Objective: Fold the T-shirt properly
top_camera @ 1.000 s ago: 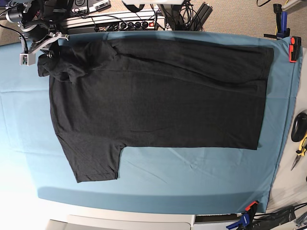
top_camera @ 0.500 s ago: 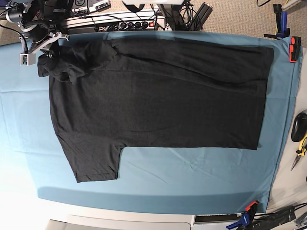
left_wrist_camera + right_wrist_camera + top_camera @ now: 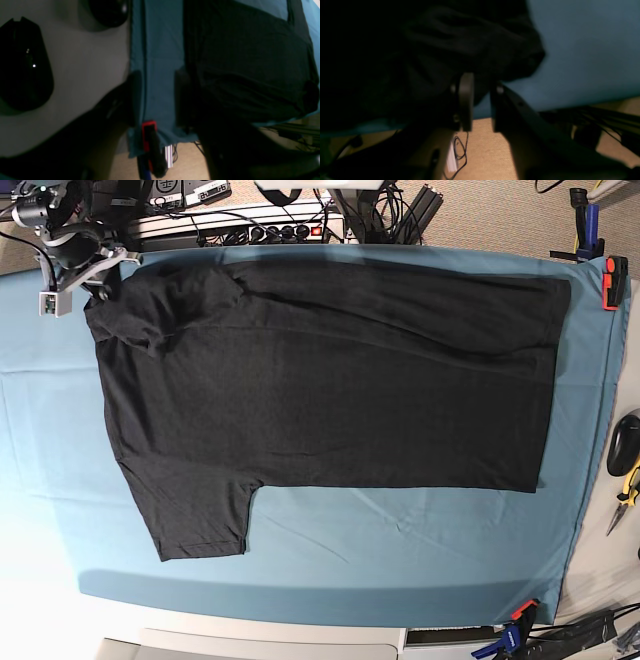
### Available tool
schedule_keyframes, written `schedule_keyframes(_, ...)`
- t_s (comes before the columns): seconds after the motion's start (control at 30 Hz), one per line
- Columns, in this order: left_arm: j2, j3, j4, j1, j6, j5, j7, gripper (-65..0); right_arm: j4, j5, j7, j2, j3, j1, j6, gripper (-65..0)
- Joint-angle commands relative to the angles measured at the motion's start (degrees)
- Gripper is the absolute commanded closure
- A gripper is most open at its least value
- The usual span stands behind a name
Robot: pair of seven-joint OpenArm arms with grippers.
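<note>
R gripper (image 3: 480, 105): dark, flat-sided fingers (image 3: 466, 100) w/ small round screws near tips, dull grey inner faces; blurry. In base view it (image 3: 75, 275) showed silver-grey metal w/ black cabling behind. L gripper (image 3: 156, 100): matte black, rounded fingers (image 3: 135, 97), details too dark to tell.

no legible text, labels, brands or numbers on anything in view

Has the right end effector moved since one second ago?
Yes. The right end effector drew back from the T-shirt, toward the table's far-left corner.
</note>
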Motion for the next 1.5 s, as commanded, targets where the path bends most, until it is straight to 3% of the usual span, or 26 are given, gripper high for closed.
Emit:
schedule_keyframes(0.0,-2.05,-0.5,0.66,-0.28,-0.22,-1.19,-1.29,-20.2,0.35,-0.55,2.47,0.68,0.22,-0.13,-1.31,-17.7)
schedule_keyframes(0.07,-2.05,-0.5,0.66,-0.28,-0.22,-1.19,-1.51,-20.2,-1.07,-1.88,4.44,0.68,0.22,-0.13,-2.82,-23.3)
schedule_keyframes(0.47,-2.05,-0.5,0.66,-0.26,-0.22,-1.19,-1.7,-20.2,-16.06,9.75,2.05,0.66,0.22,3.06,-3.8,-23.6)
schedule_keyframes(0.83,-2.05,-0.5,0.66,-0.26,-0.24,-1.19,-1.7,-20.2,-15.98,9.09,4.63,0.68,6.56,2.73,-3.63,-23.6)
schedule_keyframes(1.17,-2.05,-0.5,0.66,-0.28,-0.22,-1.19,-1.86,-20.2,-16.06,7.98,5.25,0.66,1.97,3.06,-3.67,-23.5)
schedule_keyframes(1.47,-2.03,-0.5,0.66,-0.28,-0.22,-1.19,-1.9,-20.2,-16.13,5.86,6.75,0.66,1.99,3.04,-3.65,-23.5)
